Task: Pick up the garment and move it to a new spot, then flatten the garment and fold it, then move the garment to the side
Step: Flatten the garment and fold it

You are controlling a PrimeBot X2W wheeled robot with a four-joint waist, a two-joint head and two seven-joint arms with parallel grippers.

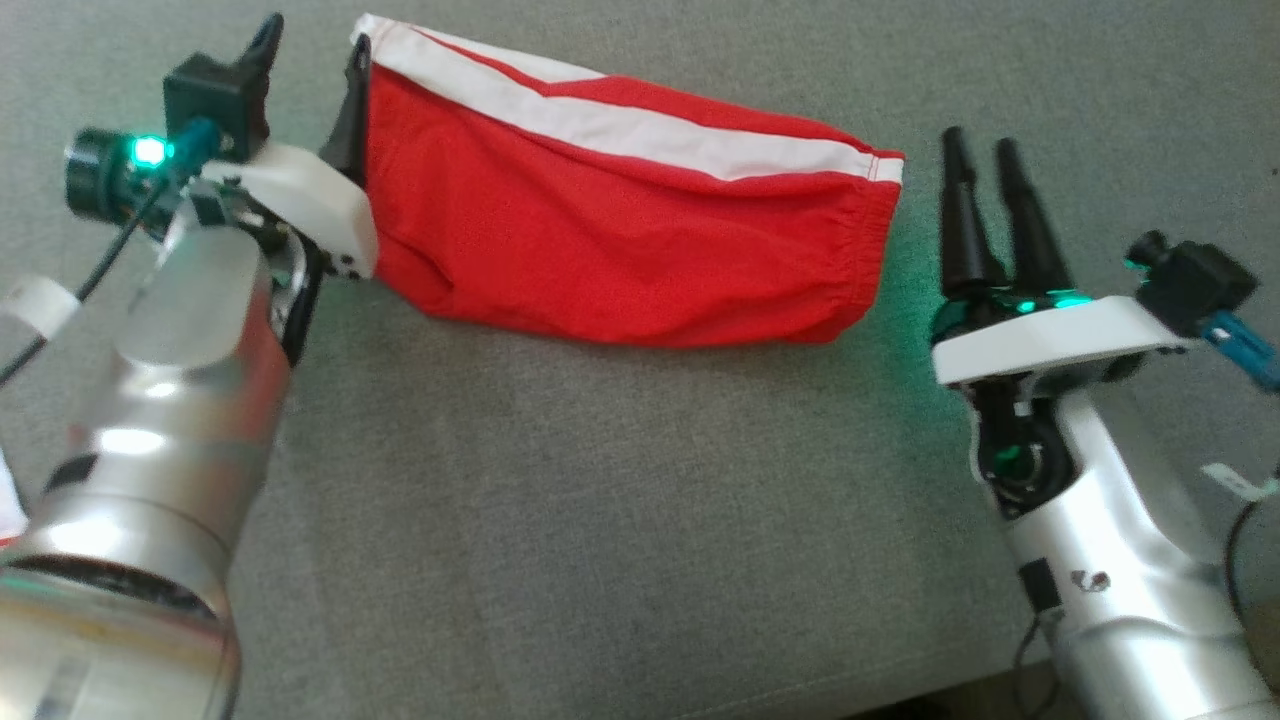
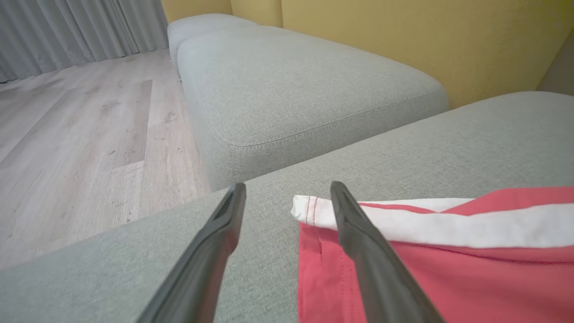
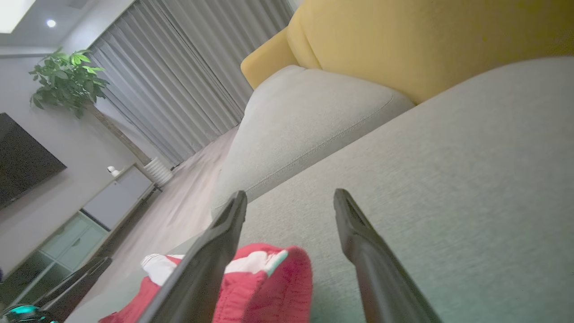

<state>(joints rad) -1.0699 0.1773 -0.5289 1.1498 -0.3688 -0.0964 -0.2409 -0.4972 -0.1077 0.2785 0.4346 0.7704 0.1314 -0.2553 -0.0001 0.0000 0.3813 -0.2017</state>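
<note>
So the biggest thing in front of us is the grey sofa seat cushion, which takes up nearly the whole head view. In the left wrist view a second grey cushion sits behind it at 12 o'clock, with the yellow backrest at 1 o'clock and wood floor off at 9.

The garment, red shorts with a white stripe, lies flat on the cushion around 12 o'clock in the head view. The stripe runs along its far edge and the gathered waistband faces 3 o'clock.

Our left gripper is at 10 o'clock, right at the garment's 9 o'clock end. Its jaws are spread wide. One finger sits over the white hem corner and the other over bare cushion, and nothing is pinched. We can't tell whether that finger actually touches the cloth.

Our right gripper is at 3 o'clock, just beside the waistband end with a strip of grey between them. Its jaws are parted too and hold nothing.
</note>
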